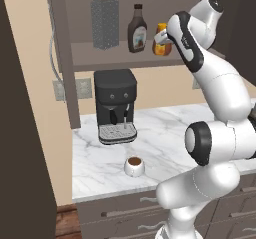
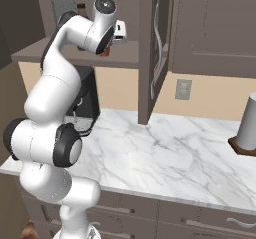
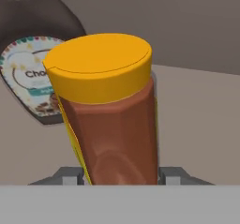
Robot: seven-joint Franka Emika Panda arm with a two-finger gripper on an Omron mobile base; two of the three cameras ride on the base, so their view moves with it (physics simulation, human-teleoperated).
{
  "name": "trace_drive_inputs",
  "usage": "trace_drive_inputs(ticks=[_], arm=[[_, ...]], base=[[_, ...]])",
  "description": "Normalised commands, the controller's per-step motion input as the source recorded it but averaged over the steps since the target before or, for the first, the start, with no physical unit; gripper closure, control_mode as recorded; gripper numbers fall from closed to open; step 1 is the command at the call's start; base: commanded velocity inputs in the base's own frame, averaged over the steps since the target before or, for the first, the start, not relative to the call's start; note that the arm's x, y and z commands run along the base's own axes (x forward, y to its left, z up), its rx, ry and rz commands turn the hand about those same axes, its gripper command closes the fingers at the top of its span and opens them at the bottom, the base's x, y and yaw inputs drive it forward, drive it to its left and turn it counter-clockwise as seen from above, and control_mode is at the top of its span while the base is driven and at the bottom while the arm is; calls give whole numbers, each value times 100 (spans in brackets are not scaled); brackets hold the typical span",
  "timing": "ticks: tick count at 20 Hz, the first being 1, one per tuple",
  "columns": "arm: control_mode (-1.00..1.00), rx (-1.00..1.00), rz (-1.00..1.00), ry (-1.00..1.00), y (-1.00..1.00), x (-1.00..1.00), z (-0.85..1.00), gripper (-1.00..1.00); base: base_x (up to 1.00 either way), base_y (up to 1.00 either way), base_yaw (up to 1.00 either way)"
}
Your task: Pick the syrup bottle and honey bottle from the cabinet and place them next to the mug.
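Honey bottle pinched up on the cabinet shelf

The gripper is pressed onto the honey bottle, one finger on each side low on its body in the hand view, the bottle's long axis running up across the claw. It stands on the cabinet shelf just beside the syrup bottle. The mug sits well below on the counter, so I'd judge the coming move is out and down toward it.
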Motion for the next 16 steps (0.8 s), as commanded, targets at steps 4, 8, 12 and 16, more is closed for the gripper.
trace_drive_inputs(ticks=[4,8,12,16], arm=[[-100,0,0,0,0,-5,0,100],[-100,0,-1,-3,-3,-67,0,100],[-100,0,0,-4,0,-77,0,100],[-100,0,0,-7,0,-77,-1,100]], base=[[0,0,0],[0,0,0],[0,0,0],[0,0,0]])
